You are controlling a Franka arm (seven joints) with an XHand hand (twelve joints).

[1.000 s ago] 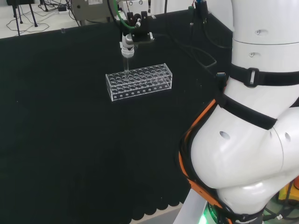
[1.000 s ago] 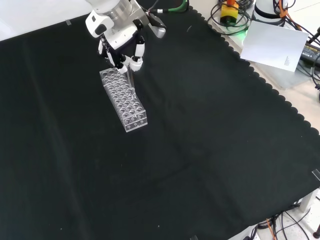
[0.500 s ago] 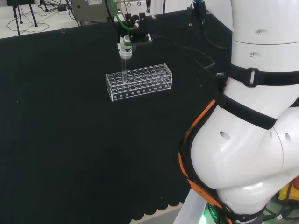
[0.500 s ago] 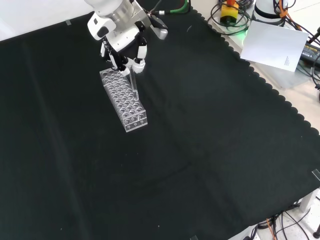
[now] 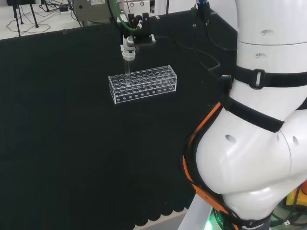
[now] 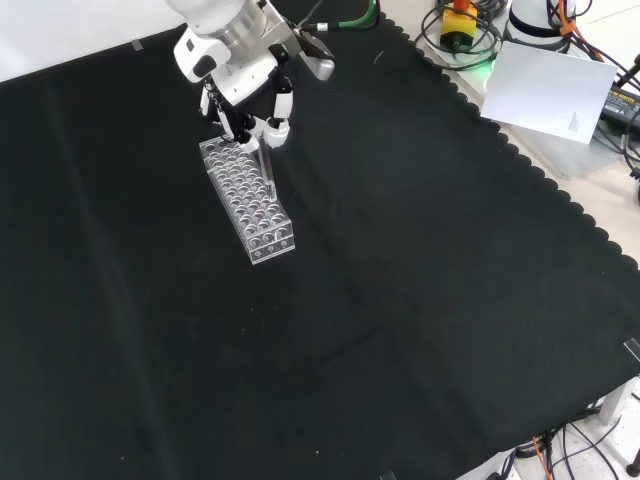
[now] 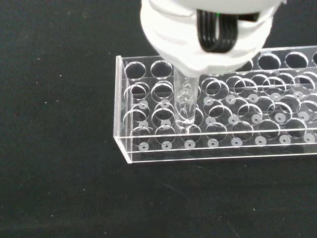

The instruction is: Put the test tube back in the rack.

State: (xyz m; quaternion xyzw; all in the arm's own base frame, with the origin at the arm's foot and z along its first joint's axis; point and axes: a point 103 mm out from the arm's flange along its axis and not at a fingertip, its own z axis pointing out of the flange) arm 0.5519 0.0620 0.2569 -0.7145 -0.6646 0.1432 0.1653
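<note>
A black cloth covers a bench, and a clear plastic test tube rack with many round holes lies on it. In the head view the rack sits toward the far middle of the cloth, its long side running left to right. In the front view it lies near the top left, running from upper left to lower right. The robot's black and white hand hangs directly above one end of the rack: the left end in the head view, the upper end in the front view. Its fingers are curled together, pinching the top of a clear glass test tube that hangs upright below them. The wrist view shows the tube's rounded bottom close over the rack's top plate, near the edge row of holes and a few holes in from the rack's end wall; whether the tip has entered a hole cannot be told. In the head view the arm's large white links stand at the right. In the front view a white sheet of paper lies past the cloth's scalloped edge at the upper right.
</note>
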